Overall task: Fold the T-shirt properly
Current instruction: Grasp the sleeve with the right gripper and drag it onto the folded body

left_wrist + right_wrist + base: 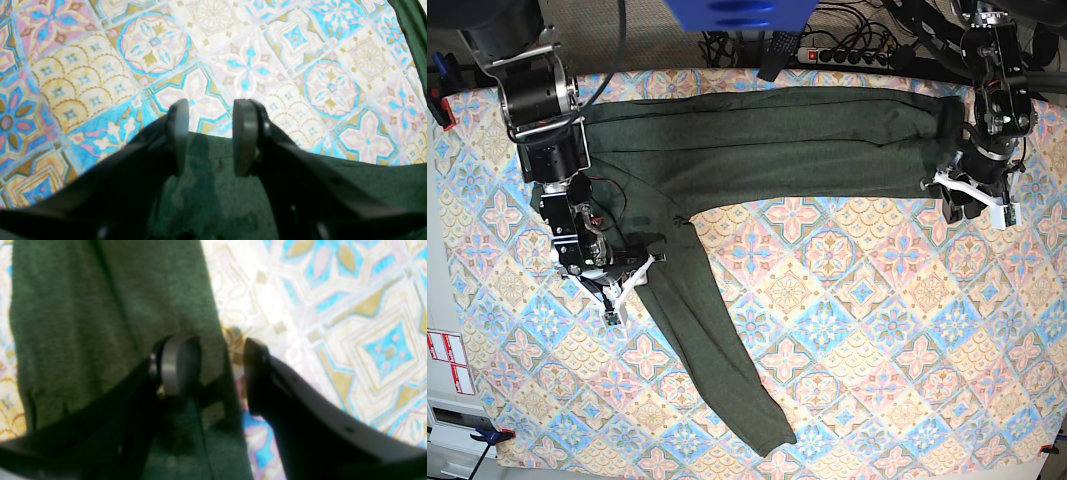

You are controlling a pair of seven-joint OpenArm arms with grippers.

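- The right pincer (617,283) sat at the base view's left, its jaws apart and astride the T-shirt's (757,140) edge, one finger (176,365) lying on the cloth, nothing clamped.
- The T-shirt lay flat across the far side of the bench (877,330), one sleeve trailing diagonally toward the near edge. Thin, soft heathered knit, it looked light and limp; hems or seams seemed the best holds.
- The bench carried a glossy, patterned tile-print cover.
- The left pincer (972,205) hovered with jaws apart over the garment's right edge, holding nothing.
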